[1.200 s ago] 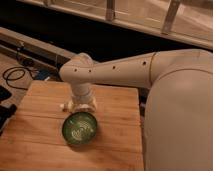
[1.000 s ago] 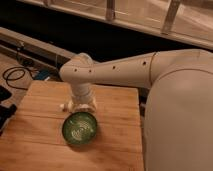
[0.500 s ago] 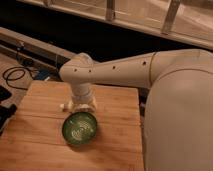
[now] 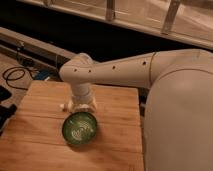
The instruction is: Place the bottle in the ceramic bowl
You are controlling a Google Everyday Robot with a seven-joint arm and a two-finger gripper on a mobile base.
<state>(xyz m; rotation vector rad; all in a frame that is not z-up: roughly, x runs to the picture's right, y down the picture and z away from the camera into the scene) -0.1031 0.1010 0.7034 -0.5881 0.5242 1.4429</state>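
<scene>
One arm (image 4: 125, 70) only, pale and tubular; reaches in from the bulky body (image 4: 180, 115) at the right, runs leftward above the wooden bench (image 4: 117, 107), then bends straight down at a rounded joint; ends in the hand (image 4: 83, 106), well above the boards, just behind the far rim of the ceramic bowl (image 4: 80, 129); cannot tell whether open or closed, nor whether gripping anything, since hidden largely under the wrist.

Sits upright on the bench, that bowl, a little left of centre and toward the near edge; glossy dark green, with pale whitish swirls inside.

Pokes out as a small pale stub at the hand's left side: the bottle (image 4: 63, 105); lies outside the bowl, just beyond its far-left rim, close against the hand; cannot tell whether resting on the boards or lifted off them.

Beyond the bench, at the left, a black cable (image 4: 11, 77) looped on the floor; behind, a long metal rail (image 4: 35, 45) running diagonally; along the top, pale slanted frames (image 4: 170, 20).
</scene>
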